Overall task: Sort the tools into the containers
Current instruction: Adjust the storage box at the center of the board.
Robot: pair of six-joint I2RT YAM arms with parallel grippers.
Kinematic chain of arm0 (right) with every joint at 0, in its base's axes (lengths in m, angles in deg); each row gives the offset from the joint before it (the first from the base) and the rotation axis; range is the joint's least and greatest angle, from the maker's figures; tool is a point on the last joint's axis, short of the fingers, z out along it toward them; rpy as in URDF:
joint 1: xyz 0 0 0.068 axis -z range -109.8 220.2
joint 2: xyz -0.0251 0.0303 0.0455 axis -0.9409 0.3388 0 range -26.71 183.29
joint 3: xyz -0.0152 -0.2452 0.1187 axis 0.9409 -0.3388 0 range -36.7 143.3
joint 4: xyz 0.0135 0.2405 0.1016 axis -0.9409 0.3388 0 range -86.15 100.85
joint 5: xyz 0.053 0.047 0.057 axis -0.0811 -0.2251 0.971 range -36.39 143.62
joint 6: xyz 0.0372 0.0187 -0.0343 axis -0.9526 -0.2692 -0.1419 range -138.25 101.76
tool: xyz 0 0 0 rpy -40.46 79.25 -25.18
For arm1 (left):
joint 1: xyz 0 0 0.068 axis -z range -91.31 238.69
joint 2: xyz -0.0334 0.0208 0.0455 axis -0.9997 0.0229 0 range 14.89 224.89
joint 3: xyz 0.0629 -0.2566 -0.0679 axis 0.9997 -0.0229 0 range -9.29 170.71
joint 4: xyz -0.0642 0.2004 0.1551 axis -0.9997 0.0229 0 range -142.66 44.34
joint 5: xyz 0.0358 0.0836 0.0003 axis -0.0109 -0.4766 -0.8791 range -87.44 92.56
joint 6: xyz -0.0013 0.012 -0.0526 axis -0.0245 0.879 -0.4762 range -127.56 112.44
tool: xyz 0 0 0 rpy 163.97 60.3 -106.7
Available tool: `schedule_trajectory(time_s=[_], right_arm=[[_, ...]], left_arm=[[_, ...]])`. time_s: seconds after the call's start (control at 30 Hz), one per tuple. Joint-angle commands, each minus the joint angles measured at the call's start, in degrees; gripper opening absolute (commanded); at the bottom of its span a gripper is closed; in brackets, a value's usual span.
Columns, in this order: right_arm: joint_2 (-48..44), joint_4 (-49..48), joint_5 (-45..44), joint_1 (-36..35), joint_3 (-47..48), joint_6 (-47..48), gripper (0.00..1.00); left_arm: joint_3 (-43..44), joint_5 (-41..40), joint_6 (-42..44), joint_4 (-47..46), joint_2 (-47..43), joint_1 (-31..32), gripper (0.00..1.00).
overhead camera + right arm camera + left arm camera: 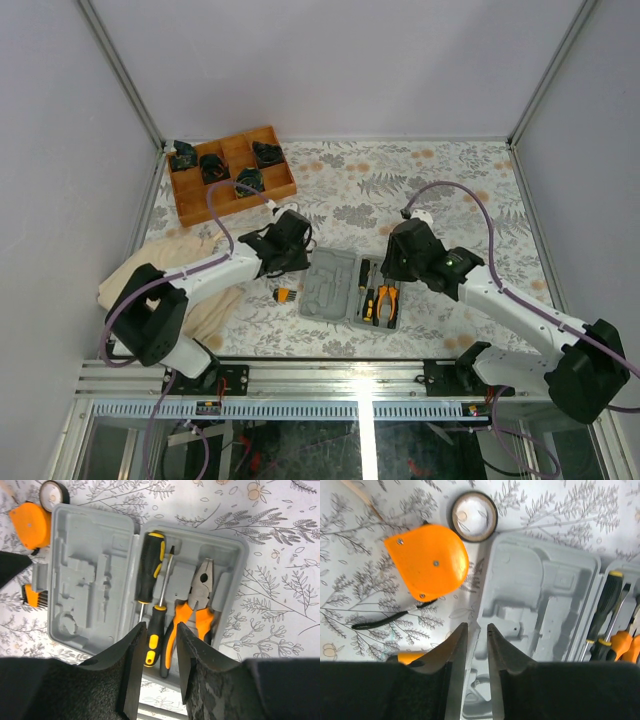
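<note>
The grey case [330, 285] lies open between my arms. Its left half [535, 605] holds nothing. Its right half [227, 565] holds two black-and-yellow screwdrivers [150, 565] and the orange-handled pliers [197, 605]. Left of the case on the table lie the orange tape measure [427, 562], the black ring [474, 516] and the orange-and-black hex key set. My left gripper [476, 630] hovers over the case's left rim, slightly open and holding nothing. My right gripper [161, 627] hangs open above the lower screwdriver's handle [155, 640] and a pliers handle, without gripping either.
A brown wooden divided tray [232, 172] with black parts stands at the back left. A beige cloth [190, 270] lies under the left arm. The tape measure's black strap [385, 620] trails across the flowered tabletop.
</note>
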Motion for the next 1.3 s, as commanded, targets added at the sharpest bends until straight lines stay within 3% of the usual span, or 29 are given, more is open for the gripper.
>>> schedule_trajectory(time_s=[0.0, 0.2, 0.4, 0.63, 0.83, 1.0, 1.27], right_arm=[[-0.5, -0.8, 3.1, 1.9, -0.9, 2.4, 0.38], [-0.2, -4.3, 4.9, 4.2, -2.9, 2.6, 0.39], [2.4, -8.2, 8.2, 8.0, -4.3, 3.4, 0.39], [7.3, -10.7, 10.6, 14.5, -5.2, 5.0, 0.39], [12.7, -14.0, 11.2, 17.6, -4.3, 8.7, 0.40], [18.3, -10.0, 7.0, 17.9, 0.1, 12.2, 0.42], [20.8, -11.5, 6.3, 18.0, -2.4, 11.5, 0.40]], left_arm=[[3.9, -2.0, 3.6, 3.9, 1.1, -2.2, 0.25], [6.9, -3.4, 5.7, 6.4, -2.4, -0.6, 0.39], [10.0, -7.0, 3.3, 6.6, -5.9, 11.0, 0.43], [13.4, -5.7, 0.2, -0.5, 1.3, 22.5, 0.43], [13.8, -5.1, -1.3, -1.3, 4.9, 24.6, 0.40], [12.3, -5.0, -1.3, -1.2, 5.2, 25.6, 0.38], [10.6, -4.8, -2.8, -2.0, 5.5, 26.0, 0.38]])
